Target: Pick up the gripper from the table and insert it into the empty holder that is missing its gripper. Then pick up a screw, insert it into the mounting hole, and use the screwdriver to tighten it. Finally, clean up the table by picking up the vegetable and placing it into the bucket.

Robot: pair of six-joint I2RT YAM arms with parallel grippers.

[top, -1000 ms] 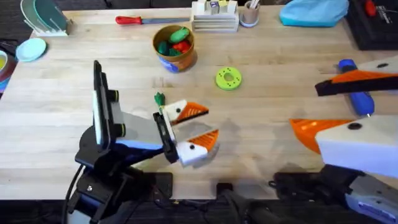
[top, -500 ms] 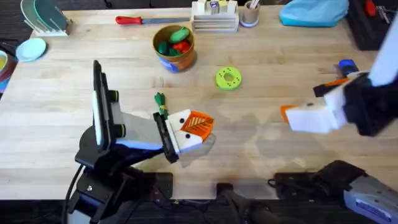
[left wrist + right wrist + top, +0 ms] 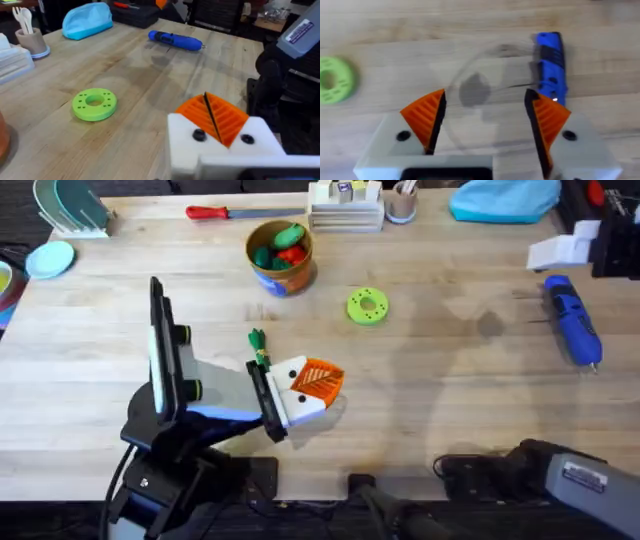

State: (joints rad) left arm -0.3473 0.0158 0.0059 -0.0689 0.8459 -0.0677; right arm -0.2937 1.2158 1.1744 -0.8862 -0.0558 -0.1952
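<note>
Overhead, found the blue screwdriver (image 3: pixel 572 318) lying flat on the counter (image 3: pixel 450 410) at the far right, touched by nothing. Saw in the right wrist view the right gripper (image 3: pixel 485 120) above it with fingers apart, likely held so to straddle the handle. Noted the left gripper (image 3: pixel 312 388) low near the middle, orange fingers pressed together on nothing, perhaps parked for the screwing. Spotted the vegetable (image 3: pixel 257 345) just beside it, well apart from the bucket (image 3: pixel 281 255).

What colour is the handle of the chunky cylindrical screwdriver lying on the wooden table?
Bright blue screwdriver handle, clearest in the overhead view.
</note>
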